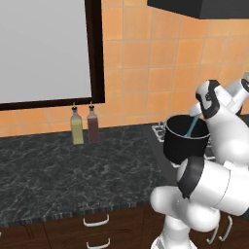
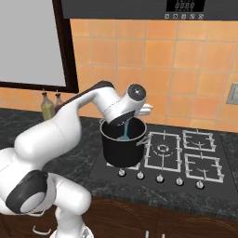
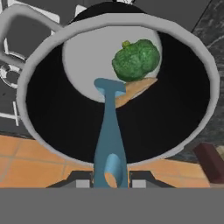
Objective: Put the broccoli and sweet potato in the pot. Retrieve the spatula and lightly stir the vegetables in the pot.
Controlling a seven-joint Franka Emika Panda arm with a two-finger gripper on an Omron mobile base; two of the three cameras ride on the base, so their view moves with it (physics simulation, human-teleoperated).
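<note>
Stirring stage: broccoli and sweet potato already inside pot on the stove; gripper clamped on spatula, head down beside the vegetables; only light stirring left.

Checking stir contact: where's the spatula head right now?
In the hand view the spatula reaches down from the gripper into the pot, its head on the bottom beside the sweet potato, just below the broccoli.

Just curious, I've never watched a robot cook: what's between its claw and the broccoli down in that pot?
The spatula, clamped in the gripper, runs down to the sweet potato beside the broccoli, as the hand view shows.
</note>
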